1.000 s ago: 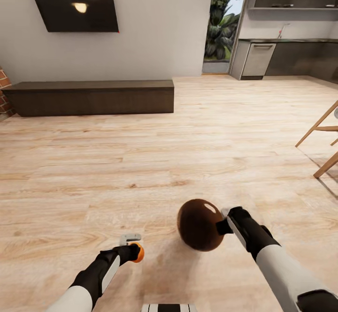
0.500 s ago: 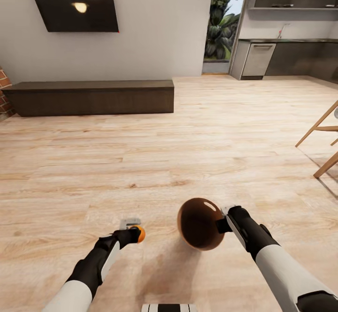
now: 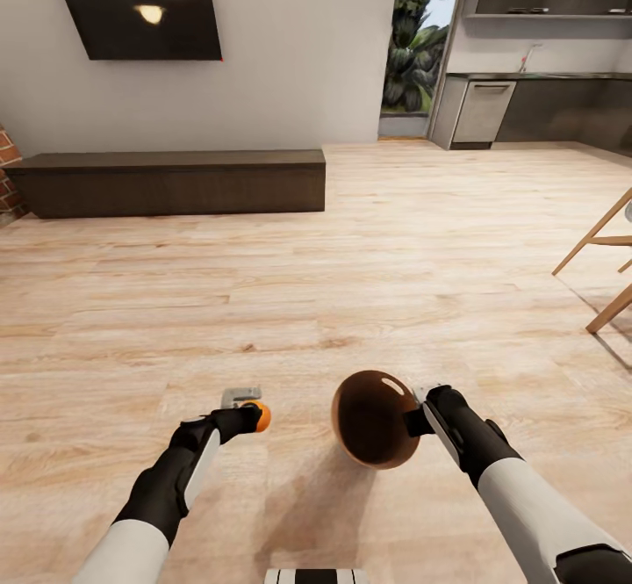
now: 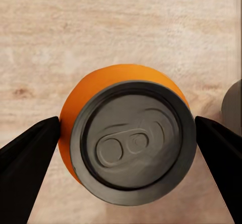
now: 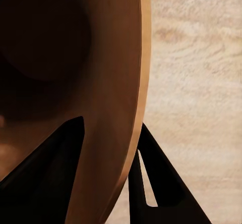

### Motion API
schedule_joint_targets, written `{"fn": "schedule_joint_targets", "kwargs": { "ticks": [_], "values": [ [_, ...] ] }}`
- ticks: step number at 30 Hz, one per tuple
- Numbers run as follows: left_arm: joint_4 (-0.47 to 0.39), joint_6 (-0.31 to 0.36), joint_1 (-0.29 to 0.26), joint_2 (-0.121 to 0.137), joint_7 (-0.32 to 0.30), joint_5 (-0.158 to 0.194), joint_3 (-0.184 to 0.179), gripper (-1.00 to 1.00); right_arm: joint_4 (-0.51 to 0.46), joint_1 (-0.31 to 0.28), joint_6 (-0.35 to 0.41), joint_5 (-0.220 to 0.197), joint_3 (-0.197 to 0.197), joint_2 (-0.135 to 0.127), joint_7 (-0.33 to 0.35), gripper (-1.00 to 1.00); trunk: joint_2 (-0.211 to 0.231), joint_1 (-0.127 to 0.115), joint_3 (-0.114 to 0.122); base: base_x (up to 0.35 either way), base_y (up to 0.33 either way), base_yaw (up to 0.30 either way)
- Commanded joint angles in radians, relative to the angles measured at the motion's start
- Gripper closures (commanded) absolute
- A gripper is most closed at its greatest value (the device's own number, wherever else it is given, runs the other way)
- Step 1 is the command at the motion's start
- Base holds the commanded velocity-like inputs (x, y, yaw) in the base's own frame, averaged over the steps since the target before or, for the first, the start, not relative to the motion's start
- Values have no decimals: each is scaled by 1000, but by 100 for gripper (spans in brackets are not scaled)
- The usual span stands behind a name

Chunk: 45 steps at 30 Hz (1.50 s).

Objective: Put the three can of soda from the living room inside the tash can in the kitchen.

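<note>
Left gripper (image 3: pixel 250 410): clenched on the orange soda can (image 4: pixel 128 135), lid end facing its wrist camera, carried clear of the plank floor (image 3: pixel 351 241).

Right gripper (image 3: pixel 420 410): pinching the rim of the trash can (image 3: pixel 376 419), held mouth-up just beside the can, probably for dropping in.

Beyond both: long dark bench (image 3: pixel 171 182); farther, grey kitchen cabinets (image 3: pixel 527 110).

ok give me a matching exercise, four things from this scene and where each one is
Things:
1. orange soda can
2. trash can
3. long dark bench
4. black TV

Places:
A. on the wall
B. rim pinched by the right hand
C. on the floor against the wall
D. clamped in the left hand

Pairs: 1-D, 2-B, 3-C, 4-A
</note>
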Motion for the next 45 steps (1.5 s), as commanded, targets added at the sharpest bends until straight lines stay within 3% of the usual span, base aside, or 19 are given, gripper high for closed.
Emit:
{"fn": "schedule_joint_targets", "kwargs": {
  "ticks": [1,12,16,24,25,30,35,38,40,41,42,45],
  "values": [
    [-16,17,0,0,0,-1,0,100,-1,0,0,-11,-1,1,1,100,0,0,0,0,0,0],
    [-246,250,1,0,-10,1,1,100,-1,-5,13,-7,-1,3,21,100,0,0,0,0,0,0],
    [-352,376,1,0,-39,1,1,100,-2,-10,48,-3,0,5,28,100,0,0,0,0,0,0],
    [-406,503,0,0,-53,3,2,100,-3,-48,125,-2,2,3,32,100,0,0,0,0,0,0],
    [-409,518,0,0,-72,3,3,100,-3,-63,164,-2,3,2,34,100,0,0,0,0,0,0],
    [-410,518,-1,14,-122,-4,3,100,-5,-91,210,-1,19,-4,73,100,0,0,0,0,0,0],
    [-410,518,-2,27,-153,-5,4,100,-6,-114,210,-1,78,-10,119,100,0,0,0,0,0,0],
    [-411,518,-3,46,-185,-6,3,100,-6,-124,210,0,105,-12,139,100,0,0,0,0,0,0],
    [-411,518,-4,68,-216,-5,3,100,-5,-127,210,0,114,-14,151,100,0,0,0,0,0,0],
    [-411,518,-4,94,-264,-5,3,100,-5,-130,210,0,120,-21,165,100,0,0,0,0,0,0],
    [-412,518,-5,103,-286,-5,3,100,-6,-132,210,0,123,-25,172,100,0,0,0,0,0,0],
    [-413,518,-6,112,-308,-5,2,100,-5,-143,210,0,134,-27,180,100,0,0,0,0,0,0]
  ]
}}
